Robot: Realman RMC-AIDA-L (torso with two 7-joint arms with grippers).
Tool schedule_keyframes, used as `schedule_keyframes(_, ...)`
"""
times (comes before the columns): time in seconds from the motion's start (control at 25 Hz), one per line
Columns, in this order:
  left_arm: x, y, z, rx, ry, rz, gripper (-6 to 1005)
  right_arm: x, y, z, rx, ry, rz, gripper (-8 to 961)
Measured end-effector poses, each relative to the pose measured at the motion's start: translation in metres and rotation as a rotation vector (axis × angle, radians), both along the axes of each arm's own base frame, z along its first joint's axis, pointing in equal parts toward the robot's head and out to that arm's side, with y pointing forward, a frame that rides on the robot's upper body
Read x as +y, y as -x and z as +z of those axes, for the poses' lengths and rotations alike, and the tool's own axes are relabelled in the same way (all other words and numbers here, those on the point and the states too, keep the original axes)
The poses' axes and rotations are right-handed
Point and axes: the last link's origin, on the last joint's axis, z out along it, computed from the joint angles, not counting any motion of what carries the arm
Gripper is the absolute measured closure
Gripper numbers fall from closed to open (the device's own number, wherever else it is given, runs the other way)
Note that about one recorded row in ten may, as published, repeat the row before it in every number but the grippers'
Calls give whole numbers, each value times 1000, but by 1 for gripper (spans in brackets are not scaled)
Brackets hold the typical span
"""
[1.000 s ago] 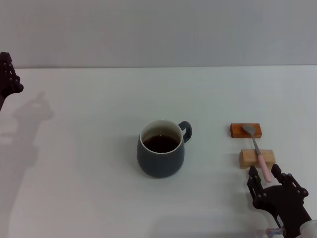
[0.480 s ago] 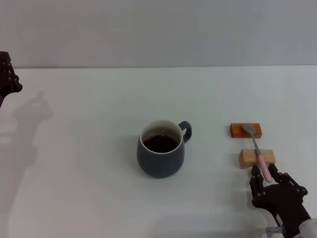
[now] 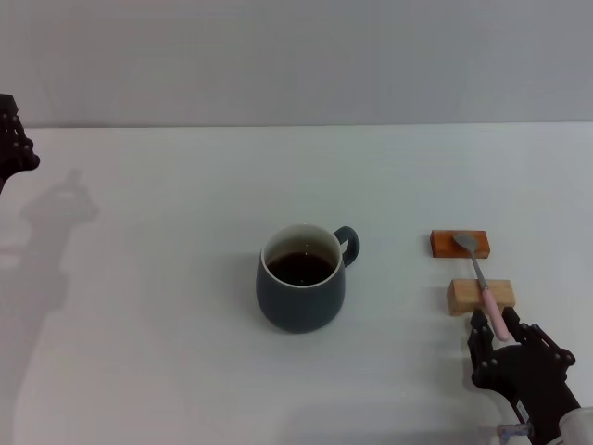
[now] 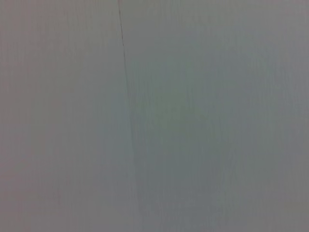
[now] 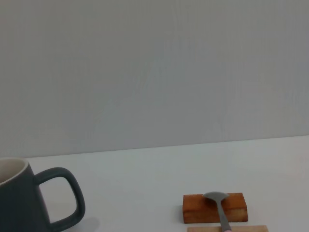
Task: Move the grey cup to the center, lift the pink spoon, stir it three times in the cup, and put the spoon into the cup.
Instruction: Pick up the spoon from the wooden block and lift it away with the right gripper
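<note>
Pink spoon (image 3: 484, 285) lies lengthwise toward frame bottom, handle end between right gripper's (image 3: 501, 339) spread, unclenched fingers (image 3: 477, 332).

Cup (image 3: 301, 278) mid-table; spoon (image 3: 482, 276) right, lying across two blocks (image 3: 481, 296).

The robot's right pincer (image 3: 500, 336) sits low at the near right of the worktop, its black fingers (image 3: 477, 334) pointing away from the body and spread apart on either side of the pink spoon's handle end, the dark wrist trailing off toward the near corner. The left pincer (image 3: 14, 148) hangs raised at the far left edge, only partly in sight, well apart from the other arm.
</note>
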Motion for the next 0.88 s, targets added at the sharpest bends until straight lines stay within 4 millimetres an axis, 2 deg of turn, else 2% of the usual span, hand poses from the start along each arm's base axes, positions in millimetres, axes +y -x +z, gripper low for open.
schedule_keyframes(0.32, 1, -1, 1, 1, -2, -2, 1001, 1, -1, -1, 8, 0, -12, 619)
schedule_keyframes(0.56, 2, 0, 2, 3, -3, -2, 1001, 1, -1, 0, 7, 1, -10, 735)
schedule_keyframes(0.88, 4, -2, 2, 2, -1, -5, 1001, 3, 0, 0, 7, 1, -4, 739)
